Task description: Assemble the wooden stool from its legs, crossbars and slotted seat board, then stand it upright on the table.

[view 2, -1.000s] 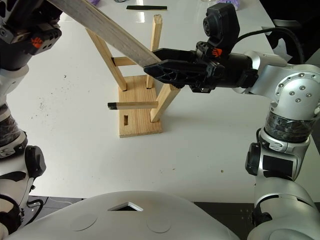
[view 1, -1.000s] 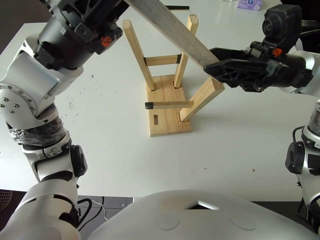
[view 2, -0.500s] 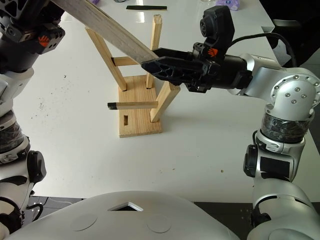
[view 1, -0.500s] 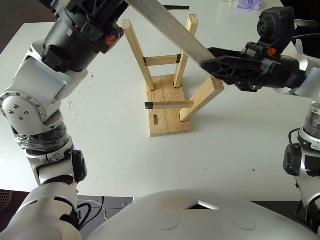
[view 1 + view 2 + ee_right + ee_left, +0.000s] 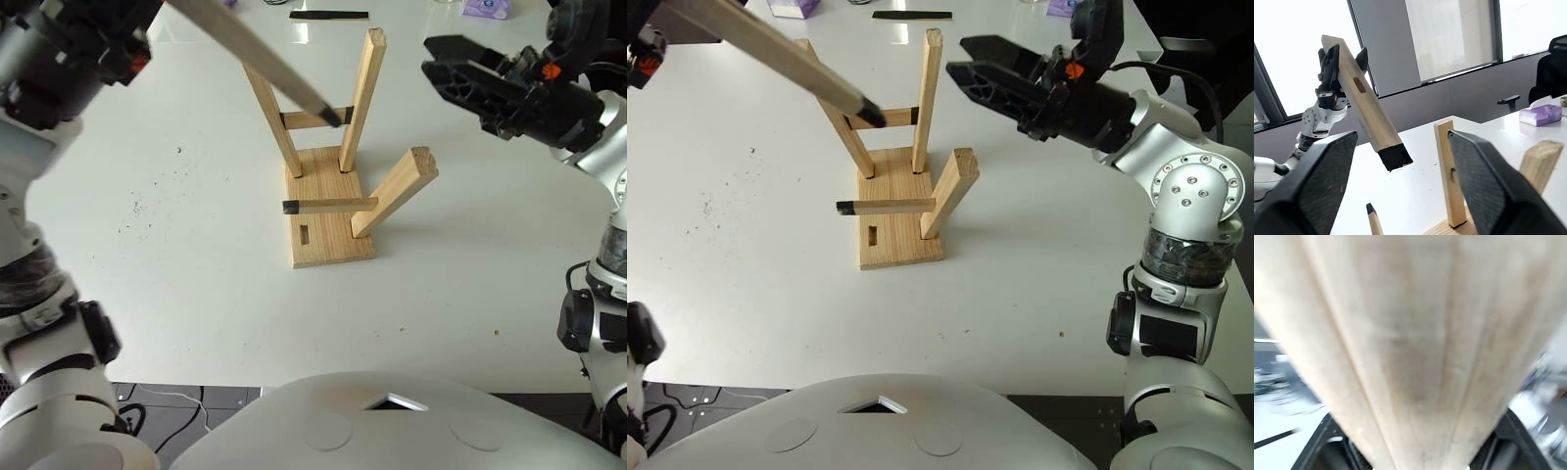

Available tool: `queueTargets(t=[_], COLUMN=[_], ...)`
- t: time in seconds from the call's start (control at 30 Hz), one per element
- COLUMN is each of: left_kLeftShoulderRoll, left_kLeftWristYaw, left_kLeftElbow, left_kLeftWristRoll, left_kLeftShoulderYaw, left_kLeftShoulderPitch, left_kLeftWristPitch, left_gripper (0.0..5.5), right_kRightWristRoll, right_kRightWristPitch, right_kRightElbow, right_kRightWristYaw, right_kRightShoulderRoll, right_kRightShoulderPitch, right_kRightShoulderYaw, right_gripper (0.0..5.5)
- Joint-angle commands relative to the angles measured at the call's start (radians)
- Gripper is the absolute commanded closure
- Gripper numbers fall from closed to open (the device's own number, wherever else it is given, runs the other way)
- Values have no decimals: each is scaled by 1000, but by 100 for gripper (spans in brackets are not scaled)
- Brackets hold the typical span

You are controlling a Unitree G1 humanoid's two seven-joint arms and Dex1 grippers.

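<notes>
The white desk carries the partly built stool at its middle, lying seat-down: the slotted seat board lies flat, with a slot in its near left part open. A long loose leg slants in the air from the upper left down toward the stool. The left gripper has its fingers clamped on its upper end, and its dark lower tip hangs near the upper crossbar, clear of the other parts in the right wrist view. The right gripper is raised at the far right, above and to the right of the stool, holding nothing, its fingers spread wide. Two tall legs stand at the far end of the board, the right one upright and the left one leaning, joined by that crossbar. A shorter leg tilts rightward from the board's right edge, with a dark-tipped crossbar running left from it. A purple tissue box and a black strip lie at the far edge.
</notes>
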Motion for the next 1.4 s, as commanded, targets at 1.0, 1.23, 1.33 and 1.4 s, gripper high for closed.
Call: queueTargets(t=[1.0, 1.23, 1.33, 1.4], left_kLeftShoulderRoll=[-190, -139, -126, -120], left_kLeftWristYaw=[-365, -405, -434, -462], left_kLeftElbow=[-172, -106, -68, -14], left_kLeftWristRoll=[583, 618, 636, 665], left_kLeftShoulderYaw=[-247, -263, -293, -323], left_kLeftShoulderPitch=[625, 585, 543, 490], left_kLeftWristPitch=[-304, -317, -326, -343], left_gripper=[345, 345, 345, 345], right_kRightWristRoll=[-391, -398, -404, -407], right_kRightWristPitch=[-225, -229, -230, -229], right_kRightElbow=[274, 245, 254, 258], right_kRightWristYaw=[164, 140, 138, 136], right_kRightShoulderRoll=[55, 67, 65, 67], right_kRightShoulderPitch=[-94, -60, -65, -62], right_kRightShoulderYaw=[121, 115, 113, 113], right_gripper=[210, 210, 210, 210])
